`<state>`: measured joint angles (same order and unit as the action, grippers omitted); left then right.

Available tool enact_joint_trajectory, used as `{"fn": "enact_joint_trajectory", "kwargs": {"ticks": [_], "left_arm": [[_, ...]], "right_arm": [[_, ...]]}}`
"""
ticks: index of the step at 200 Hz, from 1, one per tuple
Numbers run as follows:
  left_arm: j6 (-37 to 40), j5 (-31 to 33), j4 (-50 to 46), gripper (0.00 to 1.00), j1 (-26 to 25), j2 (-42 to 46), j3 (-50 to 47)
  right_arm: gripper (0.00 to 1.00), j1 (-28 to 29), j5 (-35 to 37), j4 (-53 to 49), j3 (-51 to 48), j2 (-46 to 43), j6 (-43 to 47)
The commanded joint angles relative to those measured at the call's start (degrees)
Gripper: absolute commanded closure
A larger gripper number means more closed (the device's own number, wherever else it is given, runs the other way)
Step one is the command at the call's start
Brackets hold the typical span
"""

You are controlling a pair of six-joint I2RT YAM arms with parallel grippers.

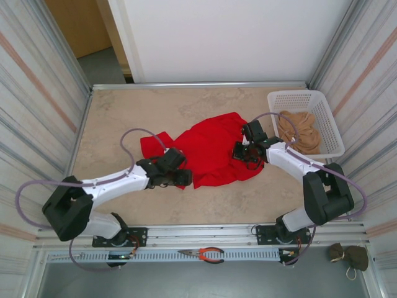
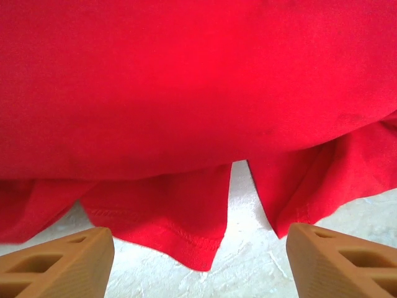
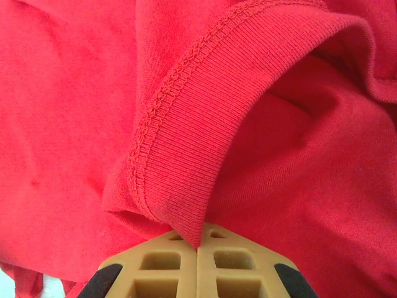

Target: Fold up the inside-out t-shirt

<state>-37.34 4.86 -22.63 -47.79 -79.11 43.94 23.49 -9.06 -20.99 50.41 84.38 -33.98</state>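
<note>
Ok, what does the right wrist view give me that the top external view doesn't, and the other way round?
Right wrist view: close detail, a stitched ribbed band of the t-shirt folding down into the shut right tool, which pinches it. Top external view: the layout, with the shirt crumpled mid-table, the left tool at its near-left edge, a white basket holding a tan garment, and pliers on the near rail. Both: the red cloth, and the right tool at the shirt's right side.
</note>
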Motion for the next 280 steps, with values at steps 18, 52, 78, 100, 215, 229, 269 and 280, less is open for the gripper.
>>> {"fn": "enact_joint_trajectory", "kwargs": {"ticks": [18, 52, 78, 100, 215, 229, 269, 280], "left_arm": [[3.45, 4.47, -0.52, 0.3, -2.0, -3.8, 0.9], [3.75, 4.3, 1.28, 0.38, -2.64, -7.1, 0.45], [4.9, 2.98, 3.15, 0.62, -2.6, -9.92, 0.31], [7.77, 3.9, 0.99, 1.0, -1.82, -10.05, 1.77], [22.0, -22.75, -14.17, 1.0, 38.34, 17.63, 21.17], [22.05, -22.78, -14.45, 1.0, 38.82, 18.58, 21.18], [22.01, -20.74, -15.99, 1.0, 40.59, 22.15, 22.08], [22.05, -20.71, -16.33, 1.0, 43.43, 22.6, 22.23]], "right_arm": [[1.0, -0.95, -0.96, -0.41, 0.04, -0.81, -0.3], [1.0, -1.23, -1.44, -0.56, -0.07, -1.5, -0.48], [1.0, -1.48, -2.34, -0.42, 0.03, -1.87, -0.98], [1.0, -2.71, -5.0, -0.45, 1.15, -1.85, -1.61], [1.0, -15.55, -16.01, -6.77, 14.57, -12.47, -1.88], [1.0, -15.97, -17.04, -6.78, 14.1, -13.89, -2.13], [1.0, -16.89, -17.7, -7.9, 13.88, -17.54, -2.61], [1.0, -17.91, -16.23, -8.9, 13.92, -18.17, -2.43]]}}
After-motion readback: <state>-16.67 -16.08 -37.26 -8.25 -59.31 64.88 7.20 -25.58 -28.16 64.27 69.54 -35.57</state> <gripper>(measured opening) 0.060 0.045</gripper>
